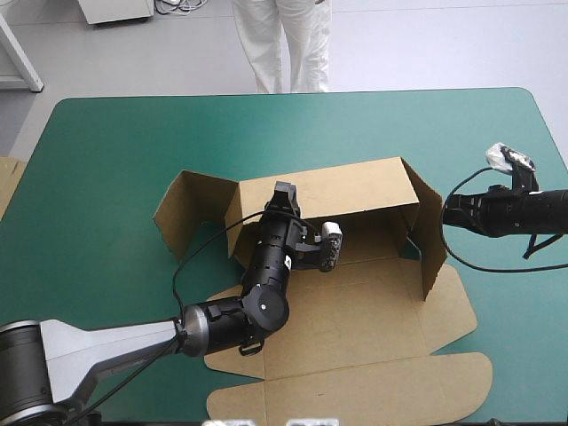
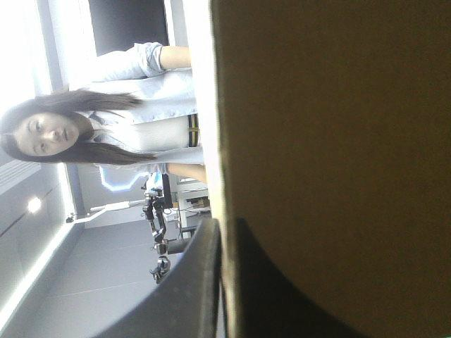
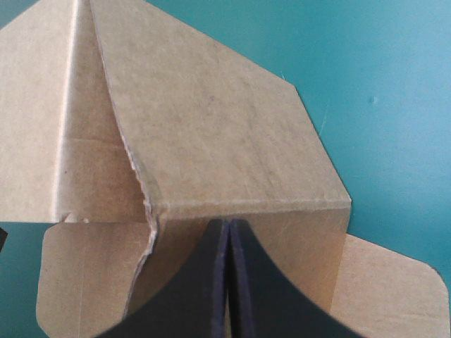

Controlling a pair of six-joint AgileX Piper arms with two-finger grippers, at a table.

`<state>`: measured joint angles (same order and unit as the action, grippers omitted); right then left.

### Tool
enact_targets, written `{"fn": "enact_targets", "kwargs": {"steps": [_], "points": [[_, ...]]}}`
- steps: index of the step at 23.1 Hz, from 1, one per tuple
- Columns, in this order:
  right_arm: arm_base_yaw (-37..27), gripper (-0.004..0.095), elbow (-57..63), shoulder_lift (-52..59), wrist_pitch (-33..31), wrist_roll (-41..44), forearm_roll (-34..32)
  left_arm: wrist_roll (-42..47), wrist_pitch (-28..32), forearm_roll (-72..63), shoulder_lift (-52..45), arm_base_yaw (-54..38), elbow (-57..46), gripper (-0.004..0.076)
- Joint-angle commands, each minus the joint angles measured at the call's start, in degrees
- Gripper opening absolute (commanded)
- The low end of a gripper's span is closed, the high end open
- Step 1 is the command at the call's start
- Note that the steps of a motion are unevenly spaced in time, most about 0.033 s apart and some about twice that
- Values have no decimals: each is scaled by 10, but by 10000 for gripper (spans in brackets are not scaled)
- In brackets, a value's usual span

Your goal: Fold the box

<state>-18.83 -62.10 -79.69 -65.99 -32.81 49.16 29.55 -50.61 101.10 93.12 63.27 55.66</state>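
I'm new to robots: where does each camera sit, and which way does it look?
High view: above and behind the robot, facing forward and down at the teal-green table and brown box; the left arm and right arm show.
Left wrist view: on the left wrist, turned sideways, looking along the left gripper, shut on a raised box wall.
Right wrist view: on the right wrist, looking past the shut right gripper at a box flap and table.
Shared: every view shows the box.

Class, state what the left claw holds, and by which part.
The left claw grips the box by the top edge of its raised back wall.
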Motion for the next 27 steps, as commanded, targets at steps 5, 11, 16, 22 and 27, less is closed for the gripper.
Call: {"fn": "enact_targets", "kwargs": {"steps": [5, 11, 16, 22, 27], "points": [[64, -13, 35, 54, 67, -80, -10, 5, 4, -8, -14, 1, 10, -10], [83, 396, 41, 101, 118, -188, -72, 7, 5, -8, -14, 1, 10, -10], [83, 701, 41, 94, 122, -233, -58, 7, 5, -8, -14, 1, 10, -10], [92, 694, 41, 94, 108, -285, -27, 7, 5, -8, -14, 1, 10, -10], [125, 694, 41, 94, 139, -294, -49, 7, 5, -8, -14, 1, 10, -10]]}}
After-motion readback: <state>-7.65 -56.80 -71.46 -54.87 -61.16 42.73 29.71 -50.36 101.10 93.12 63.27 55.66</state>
